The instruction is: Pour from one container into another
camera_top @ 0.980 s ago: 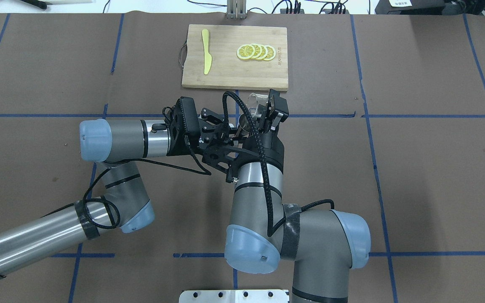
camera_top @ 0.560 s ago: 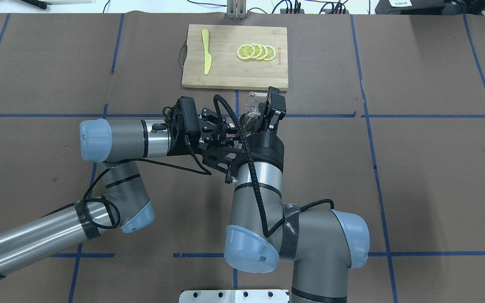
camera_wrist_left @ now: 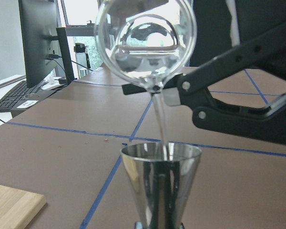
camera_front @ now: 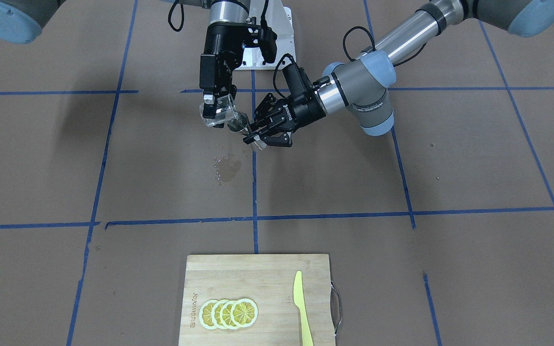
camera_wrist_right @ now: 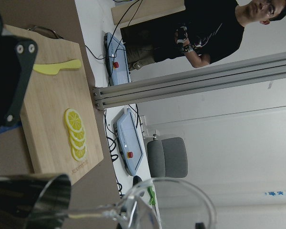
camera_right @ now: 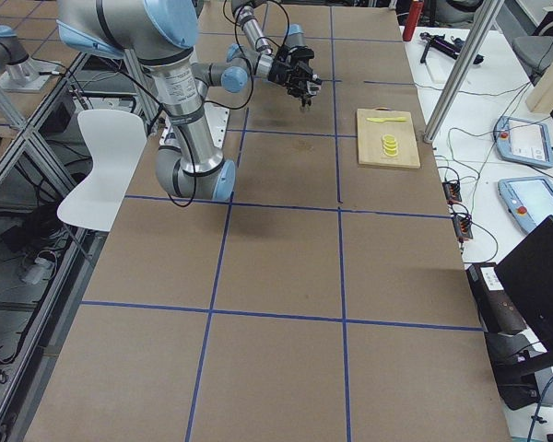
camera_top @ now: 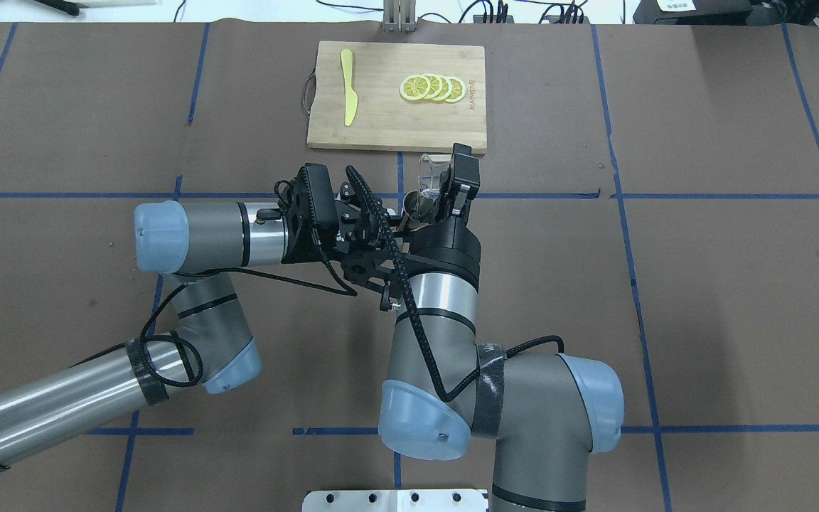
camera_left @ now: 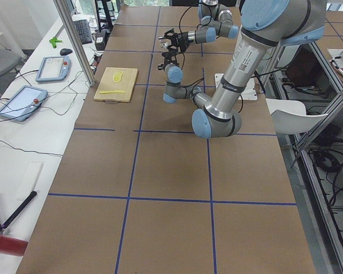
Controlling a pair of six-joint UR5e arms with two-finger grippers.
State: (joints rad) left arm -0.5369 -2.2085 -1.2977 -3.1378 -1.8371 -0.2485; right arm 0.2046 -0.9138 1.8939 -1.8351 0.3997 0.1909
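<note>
Your left gripper (camera_front: 258, 140) is closed on the steel jigger (camera_wrist_left: 161, 191), held upright above the table (camera_front: 402, 168); just over it your right gripper (camera_front: 217, 106) clamps the tilted glass beaker (camera_wrist_left: 145, 43), water (camera_wrist_left: 160, 121) streaming into the jigger; pouring is underway; next, level the beaker before it overflows; a wet patch (camera_front: 227, 167) lies beyond.

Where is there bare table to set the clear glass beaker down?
Bare brown paper flanks the bamboo cutting board on both sides. Crowded: the middle, where the right gripper and left gripper meet near a wet patch.
</note>
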